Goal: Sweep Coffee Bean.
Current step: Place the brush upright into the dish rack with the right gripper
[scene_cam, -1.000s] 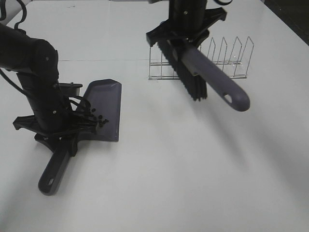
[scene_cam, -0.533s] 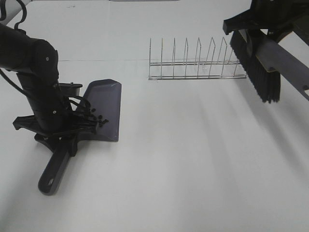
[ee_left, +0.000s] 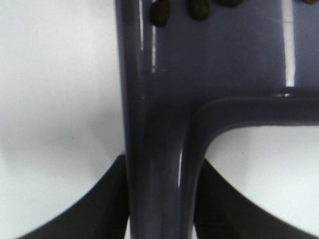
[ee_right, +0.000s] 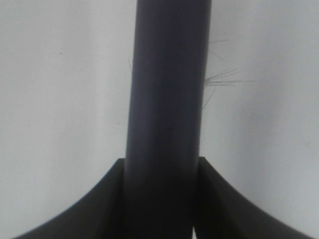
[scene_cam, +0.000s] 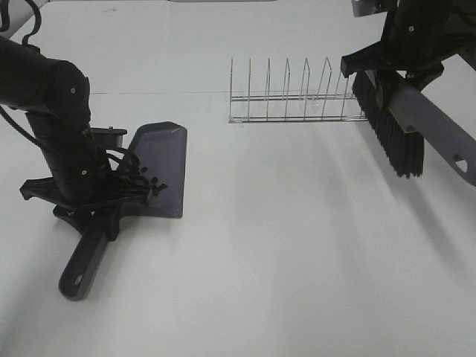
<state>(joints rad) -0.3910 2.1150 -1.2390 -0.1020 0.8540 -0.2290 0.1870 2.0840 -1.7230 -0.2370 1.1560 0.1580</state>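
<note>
While the left gripper (scene_cam: 88,210) clamps its jaws on the dustpan (scene_cam: 165,152) lying on the surface (scene_cam: 282,245), coffee beans (scene_cam: 152,186) sit in its tray; the right gripper (scene_cam: 398,71) clamps its jaws on the raised brush (scene_cam: 418,120).

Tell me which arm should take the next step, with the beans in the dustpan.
Right, probably. The right gripper holds the brush up beside the wire rack, ready to put it away. The left gripper is clamping the dustpan with the beans in it.

Bright light, soft shadows, blurry close-ups.
</note>
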